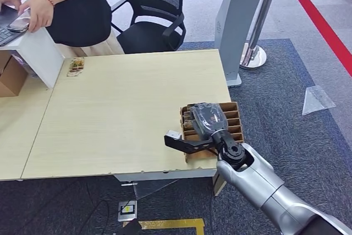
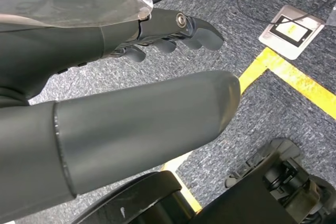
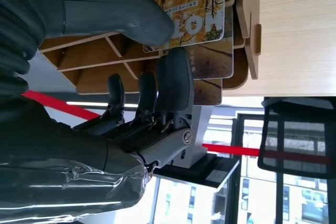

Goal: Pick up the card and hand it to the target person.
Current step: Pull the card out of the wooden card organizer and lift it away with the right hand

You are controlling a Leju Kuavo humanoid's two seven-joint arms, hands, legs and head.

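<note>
Wooden rack [image 1: 232, 120] holds the card [image 3: 190, 9] under the right hand's [image 1: 207, 119] thumb.

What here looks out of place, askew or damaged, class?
The card rack sits at the table's near right corner and juts past the edge. A crumpled plastic sheet lies on the carpet to the right. The right hand is at the rack, thumb on a card. Nothing looks spilled.

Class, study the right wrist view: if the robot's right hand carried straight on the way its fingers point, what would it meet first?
Most likely the yellow-printed card standing in the slotted wooden card rack; the right hand has its thumb at the card's face already, though actual contact is unclear.
</note>
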